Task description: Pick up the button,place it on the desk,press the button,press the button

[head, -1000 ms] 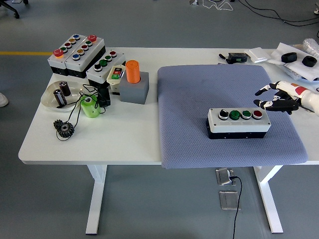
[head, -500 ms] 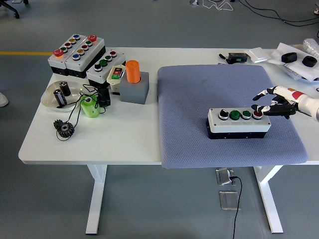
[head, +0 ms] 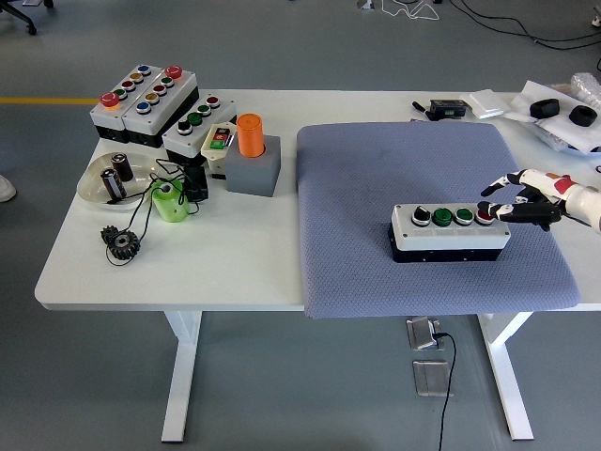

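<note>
1. The button box point(head: 450, 231), a white-topped case with black sides, lies on the grey-blue mat point(head: 376, 169) that covers the right part of the white table point(head: 188, 272)
2. Along its top runs a row of four controls: a black-and-white knob point(head: 420, 217) at the left end, two green buttons in the middle, and a red button point(head: 485, 216) at the right end
3. The right hand point(head: 521, 200) comes in from the picture's right edge and sits at the box's right end, low over the mat
4. Its fingers are spread apart and clasp nothing; one dark fingertip point(head: 488, 213) reaches onto the red button, while the others fan out above and to the right of the box
5. Whether that fingertip pushes the button down or only touches it cannot be told
6. Well apart on the table's left side stand more button boxes point(head: 146, 99), an orange cylinder point(head: 250, 134) upright in a grey block point(head: 254, 171), a clear dish point(head: 99, 183) with small dark items, a green cup point(head: 169, 202) and black gears point(head: 120, 242)
</note>
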